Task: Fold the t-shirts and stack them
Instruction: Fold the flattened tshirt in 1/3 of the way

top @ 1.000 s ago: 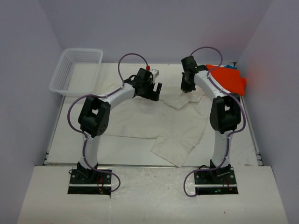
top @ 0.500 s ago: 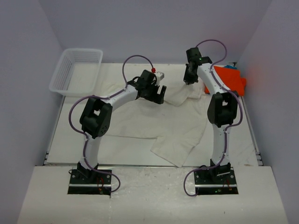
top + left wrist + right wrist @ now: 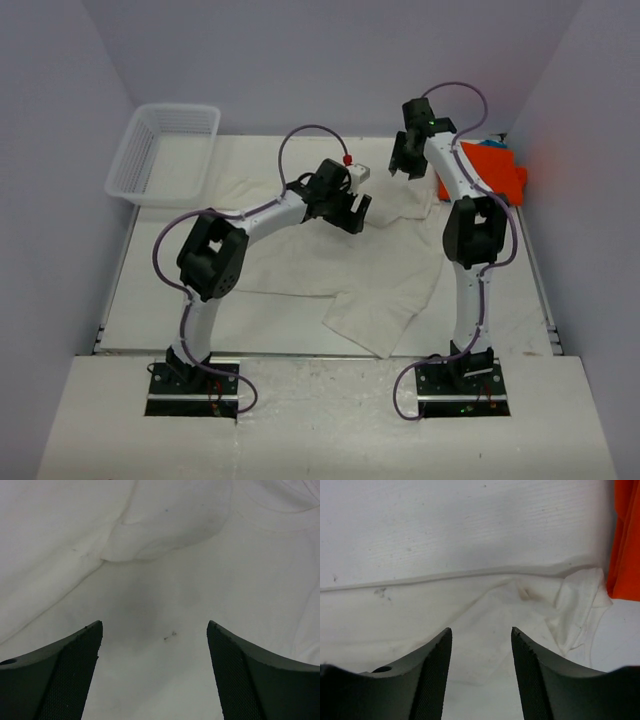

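A large cream t-shirt [image 3: 330,265] lies rumpled and spread over the middle of the table. An orange t-shirt [image 3: 492,172] is bunched at the back right, with a blue edge [image 3: 492,143] showing behind it. My left gripper [image 3: 357,214] hovers over the cream shirt's upper part, open, with only cloth [image 3: 160,540] below its jaws [image 3: 155,630]. At the shirt's far right corner, my right gripper [image 3: 407,168] is open too. Its wrist view shows a crumpled cream corner [image 3: 570,605] beyond the jaws [image 3: 481,632] and the orange shirt [image 3: 626,540] at the right edge.
A white mesh basket [image 3: 165,150] stands at the back left corner. Purple walls close in the table on the left, back and right. The table's bare surface [image 3: 230,330] shows in front of the cream shirt.
My right gripper has gone from shut to open and shifted slightly toward the back, leaving the cream corner lying on the table. My left arm has swung rightward over the shirt.
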Robot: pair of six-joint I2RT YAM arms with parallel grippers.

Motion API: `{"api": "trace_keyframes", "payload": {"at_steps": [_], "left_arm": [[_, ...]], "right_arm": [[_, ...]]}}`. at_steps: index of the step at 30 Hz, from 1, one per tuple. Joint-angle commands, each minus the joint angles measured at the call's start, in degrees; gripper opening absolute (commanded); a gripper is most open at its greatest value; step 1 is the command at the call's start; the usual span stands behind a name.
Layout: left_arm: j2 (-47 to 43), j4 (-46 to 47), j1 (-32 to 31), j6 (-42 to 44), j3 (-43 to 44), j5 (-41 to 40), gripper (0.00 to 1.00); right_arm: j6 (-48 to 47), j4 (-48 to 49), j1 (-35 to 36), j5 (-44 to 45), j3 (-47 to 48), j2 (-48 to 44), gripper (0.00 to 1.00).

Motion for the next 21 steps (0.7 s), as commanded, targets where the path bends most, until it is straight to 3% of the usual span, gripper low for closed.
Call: {"api": "trace_keyframes", "payload": {"at_steps": [1,5,13,14,21], "left_arm": [[-2.3,2.4,-2.0,2.6,2.3,-1.3,0.83],[-1.8,3.5,-5.0,4.7,2.6,-8.5,0.81],[2.7,10.2,-10.6,7.4,2.3,-30.0,0.68],[3.1,11.1,-11.4,7.9,2.3,-31.3,0.62],[8.2,19.5,-14.5,14.0,3.7,-40.9,0.60]], "right_arm": [[-1.0,0.3,-0.4,0.3,2.8,0.0,0.53],[-1.5,1.9,-0.4,3.0,0.0,-4.9,0.55],[-0.5,6.8,-0.5,8.1,-19.3,-30.2,0.56],[-0.8,6.9,-0.5,8.3,-20.3,-31.9,0.55],[-1.8,7.1,-0.5,8.4,-26.5,-42.2,0.55]]}}
